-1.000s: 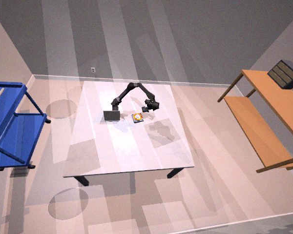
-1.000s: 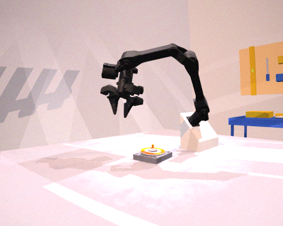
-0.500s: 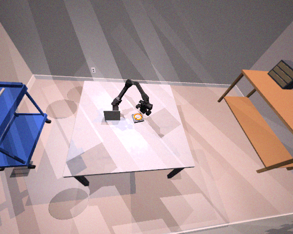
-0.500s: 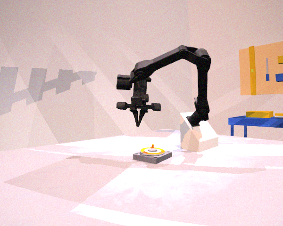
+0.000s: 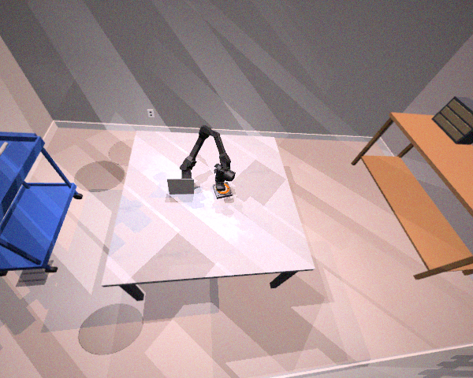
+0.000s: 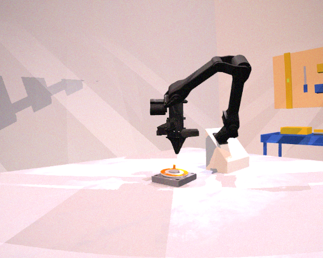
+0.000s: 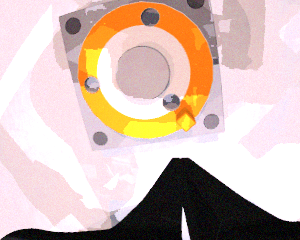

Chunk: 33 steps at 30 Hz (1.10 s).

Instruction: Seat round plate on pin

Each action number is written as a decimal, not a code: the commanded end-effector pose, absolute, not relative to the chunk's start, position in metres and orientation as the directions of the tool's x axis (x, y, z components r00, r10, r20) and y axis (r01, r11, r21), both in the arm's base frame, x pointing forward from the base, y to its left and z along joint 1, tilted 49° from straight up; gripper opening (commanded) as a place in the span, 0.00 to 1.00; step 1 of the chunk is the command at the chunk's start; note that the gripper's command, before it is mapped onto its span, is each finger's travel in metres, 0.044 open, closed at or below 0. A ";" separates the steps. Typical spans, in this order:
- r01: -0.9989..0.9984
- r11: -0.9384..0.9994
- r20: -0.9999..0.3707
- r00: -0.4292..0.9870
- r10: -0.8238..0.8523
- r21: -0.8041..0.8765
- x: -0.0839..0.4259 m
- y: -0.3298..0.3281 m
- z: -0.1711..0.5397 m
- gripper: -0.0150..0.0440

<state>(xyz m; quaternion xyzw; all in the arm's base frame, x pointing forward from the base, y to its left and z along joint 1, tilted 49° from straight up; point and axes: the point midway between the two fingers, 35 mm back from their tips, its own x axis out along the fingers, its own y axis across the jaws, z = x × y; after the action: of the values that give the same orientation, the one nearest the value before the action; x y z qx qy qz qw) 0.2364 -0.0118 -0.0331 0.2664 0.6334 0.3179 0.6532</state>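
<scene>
Pincer: your gripper (image 6: 177, 151) was fully closed with nothing between its fingers; in the wrist view only a hairline slit showed between the two dark fingers.
Pincer position: you had it pointing straight down, hanging above the plate (image 6: 174, 172) with clear air between its tip and the orange tab (image 6: 174, 166), touching nothing.
Room around the pincer: you had open air on the left, right and near sides of the fingers; the arm's own pedestal (image 6: 225, 155) stood to the right of the base (image 6: 173, 179), apart from it.
Table edges: the base (image 5: 222, 190) sat near the middle of the far half of the white table (image 5: 212, 244), well away from every edge.
Farther out: a blue cart (image 5: 13, 195) stood off the table's left side and an orange bench (image 5: 432, 183) off its right, both well apart from the arm.
Plate: you saw a round ring (image 7: 145, 71), orange on the far and right sides and yellow on the near left, around a pale inner band and the grey post (image 7: 144, 71) at its centre.
Tab and hole: the orange tab (image 7: 185, 119) stood at the plate's near right rim, with a dark hole (image 7: 170, 102) just beside it; two more holes showed in the ring.
Pin: you could not tell from these views where the pin was.
Base: a grey square block with a hole at each corner, set skewed to the wrist view.
</scene>
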 end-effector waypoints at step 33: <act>-0.031 0.660 -0.661 -0.017 0.750 0.751 0.237 0.022 -0.073 0.25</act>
<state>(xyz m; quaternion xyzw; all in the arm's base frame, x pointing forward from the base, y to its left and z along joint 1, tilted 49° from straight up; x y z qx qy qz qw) 0.2307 0.0246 -0.0715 0.2822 0.6477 0.3021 0.6400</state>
